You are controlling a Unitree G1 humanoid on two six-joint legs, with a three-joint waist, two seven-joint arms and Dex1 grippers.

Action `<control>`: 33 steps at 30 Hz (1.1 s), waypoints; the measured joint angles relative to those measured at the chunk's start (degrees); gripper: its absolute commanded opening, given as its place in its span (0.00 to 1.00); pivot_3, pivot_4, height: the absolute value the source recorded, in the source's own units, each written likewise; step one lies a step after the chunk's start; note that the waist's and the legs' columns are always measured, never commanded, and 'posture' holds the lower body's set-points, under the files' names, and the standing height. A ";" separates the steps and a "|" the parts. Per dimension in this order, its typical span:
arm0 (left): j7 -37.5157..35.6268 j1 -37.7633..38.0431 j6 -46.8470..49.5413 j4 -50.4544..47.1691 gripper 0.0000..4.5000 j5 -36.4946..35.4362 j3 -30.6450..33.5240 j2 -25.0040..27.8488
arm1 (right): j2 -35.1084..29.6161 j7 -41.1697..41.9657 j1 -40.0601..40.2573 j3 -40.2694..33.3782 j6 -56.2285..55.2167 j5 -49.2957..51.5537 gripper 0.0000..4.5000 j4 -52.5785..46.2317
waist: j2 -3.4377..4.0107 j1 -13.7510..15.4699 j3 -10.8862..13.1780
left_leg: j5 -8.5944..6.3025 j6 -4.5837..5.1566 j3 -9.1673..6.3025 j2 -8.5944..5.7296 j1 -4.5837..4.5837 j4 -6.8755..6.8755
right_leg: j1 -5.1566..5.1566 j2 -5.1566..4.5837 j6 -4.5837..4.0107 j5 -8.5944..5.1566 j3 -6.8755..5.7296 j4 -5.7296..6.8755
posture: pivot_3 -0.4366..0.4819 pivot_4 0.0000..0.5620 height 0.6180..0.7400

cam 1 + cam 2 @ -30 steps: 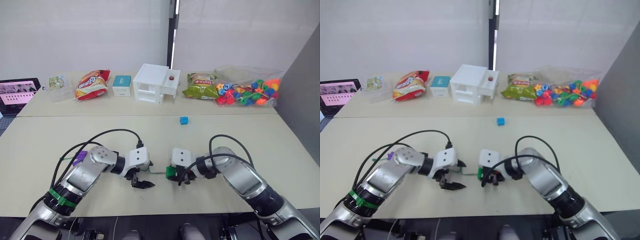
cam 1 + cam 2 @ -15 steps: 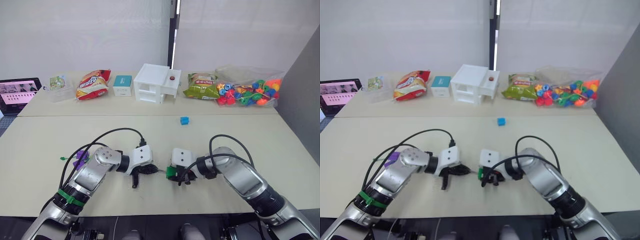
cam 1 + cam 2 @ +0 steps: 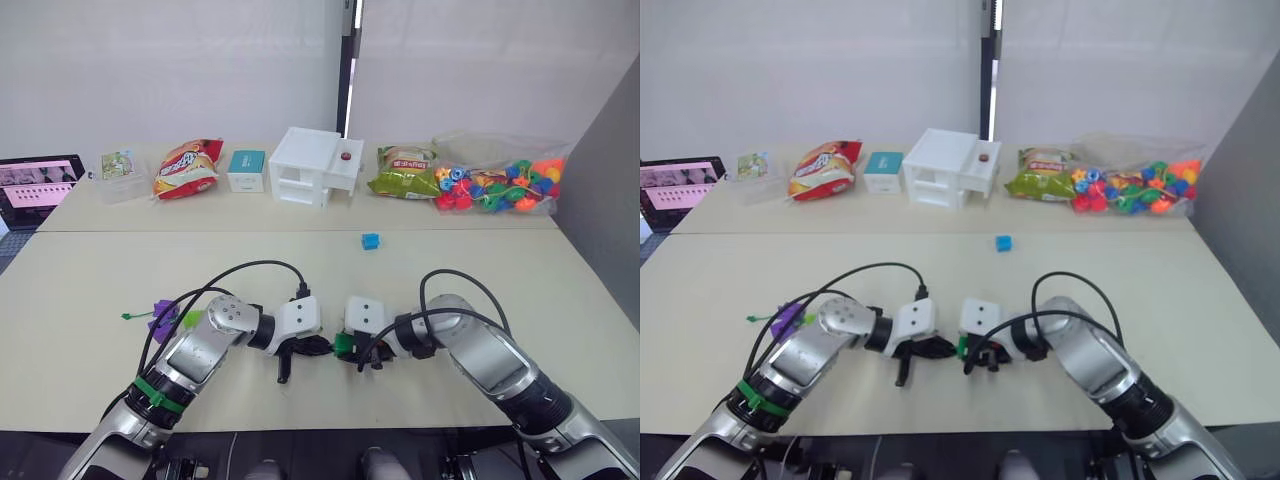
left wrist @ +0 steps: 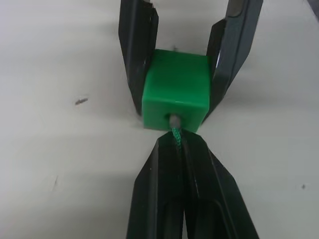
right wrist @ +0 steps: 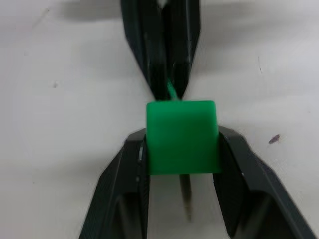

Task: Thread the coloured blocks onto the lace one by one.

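The right gripper (image 4: 182, 74) pinches the light, rigid green block (image 4: 176, 89) by its flat sides, while the left gripper (image 4: 180, 149), pressed together on the limp lace (image 4: 176, 135) just beside the block's hole, rightly holds near the tip.

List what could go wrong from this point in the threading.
1. The left gripper pinches the lace right at the hole of the green block, so it may have to regrip to feed more, and the tip could back out.
2. The tip pokes out behind the block between the right gripper's fingers; it could catch on them.
3. The blue block lies far across the table, a long reach later.
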 measured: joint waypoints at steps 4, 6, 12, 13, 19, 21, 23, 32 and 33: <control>-0.10 -0.73 0.95 0.52 0.01 0.91 -0.12 -0.89 | -0.12 0.03 -0.02 -0.11 0.29 0.01 0.27 0.00 | -0.01 0.14 -0.01 | 0.00 0.00 0.00 -0.01 0.02 0.02 | 0.06 -0.02 0.00 0.00 0.00 -0.01 | 0.48 0.27 1.00; -0.28 -0.73 1.42 0.33 0.01 0.90 -0.04 -0.82 | -0.04 0.01 -0.02 -0.10 0.36 0.01 0.27 0.00 | -0.02 0.11 -0.02 | 0.00 0.00 0.00 0.00 0.04 0.01 | 0.06 -0.01 0.00 0.00 0.00 -0.01 | 0.48 0.27 1.00; -1.18 -0.71 5.09 -0.73 0.35 -1.41 1.67 0.42 | 0.07 -0.16 -0.02 -0.09 0.37 0.02 0.27 0.00 | -0.02 -0.06 -0.02 | 0.00 0.00 0.00 0.00 0.02 0.01 | 0.01 0.00 0.00 0.00 0.00 0.02 | 0.48 0.27 1.00; -1.40 -0.71 5.03 -1.25 0.42 -1.61 2.03 0.82 | 0.09 -0.17 -0.02 -0.08 0.37 0.03 0.27 0.00 | -0.02 -0.08 -0.02 | 0.00 0.00 0.00 0.01 0.02 0.01 | 0.00 0.00 0.00 0.00 0.00 0.01 | 0.48 0.27 1.00; -3.94 0.37 2.26 -2.22 0.55 -1.59 2.84 5.98 | 0.13 -0.16 -0.01 -0.01 0.27 0.12 0.27 -0.03 | -0.01 -0.15 -0.02 | 0.00 0.00 0.00 0.02 0.02 -0.02 | -0.02 0.00 0.00 0.00 0.00 0.00 | 0.48 0.27 1.00; -3.90 0.92 0.56 -0.98 0.55 -1.17 2.81 6.14 | -0.01 -0.16 -0.01 -0.02 0.27 0.10 0.27 -0.03 | -0.01 -0.10 -0.02 | 0.00 0.00 0.00 0.01 0.02 -0.02 | 0.00 0.00 0.00 0.00 0.00 -0.01 | 0.48 0.27 1.00; -3.58 1.17 -2.03 0.54 0.55 -0.72 2.76 6.04 | -0.02 -0.16 -0.01 -0.02 0.27 0.10 0.27 -0.03 | -0.02 -0.01 -0.02 | 0.00 0.00 0.00 0.01 0.02 -0.01 | 0.00 0.00 0.00 0.00 0.00 -0.01 | 0.48 0.27 1.00; -2.26 0.51 -6.49 4.01 0.22 0.77 2.79 2.69 | -0.14 -0.12 0.00 -0.02 0.27 0.18 0.27 -0.09 | -0.02 -0.01 -0.02 | 0.00 0.00 0.00 0.00 0.02 -0.01 | 0.01 -0.01 0.00 0.00 0.00 -0.01 | 0.48 0.27 1.00; -2.26 0.51 -6.49 4.01 0.14 0.77 2.83 2.69 | -0.14 -0.13 0.00 -0.02 0.28 0.18 0.27 -0.12 | -0.02 -0.04 -0.02 | 0.00 0.00 0.00 0.01 0.02 -0.01 | 0.00 0.00 0.00 0.00 0.00 0.00 | 0.48 0.27 1.00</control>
